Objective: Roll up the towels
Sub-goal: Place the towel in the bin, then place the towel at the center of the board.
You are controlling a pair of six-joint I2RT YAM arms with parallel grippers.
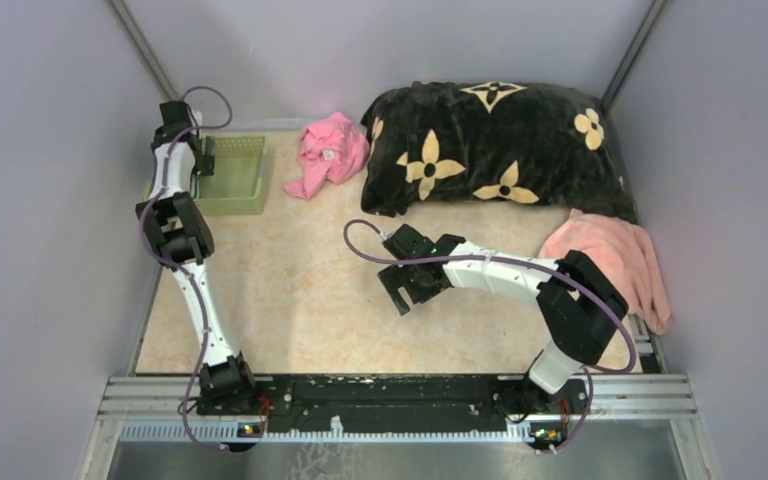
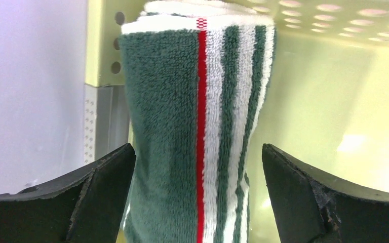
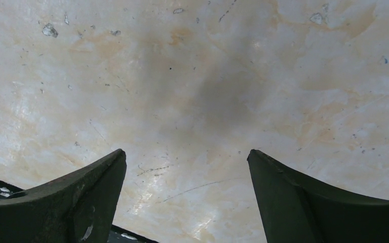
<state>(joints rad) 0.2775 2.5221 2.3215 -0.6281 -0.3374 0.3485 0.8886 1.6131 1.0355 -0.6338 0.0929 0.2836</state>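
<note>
The dark green towel with white stripes and a red line (image 2: 197, 101) stands rolled and upright inside the pale green basket (image 2: 334, 101). My left gripper (image 2: 197, 152) is open around it: the left finger sits next to the roll and the right finger is apart from it. In the top view the left gripper (image 1: 200, 152) hangs over the basket (image 1: 235, 175) and hides the roll. The pale salmon-pink towel (image 1: 615, 262) lies crumpled at the table's right edge. My right gripper (image 1: 400, 292) is open and empty over bare tabletop (image 3: 192, 91).
A big black cushion with tan flowers (image 1: 490, 150) lies at the back right. A bright pink cloth (image 1: 328, 152) lies crumpled between basket and cushion. Grey walls close in left, right and back. The arms' rail runs along the near edge.
</note>
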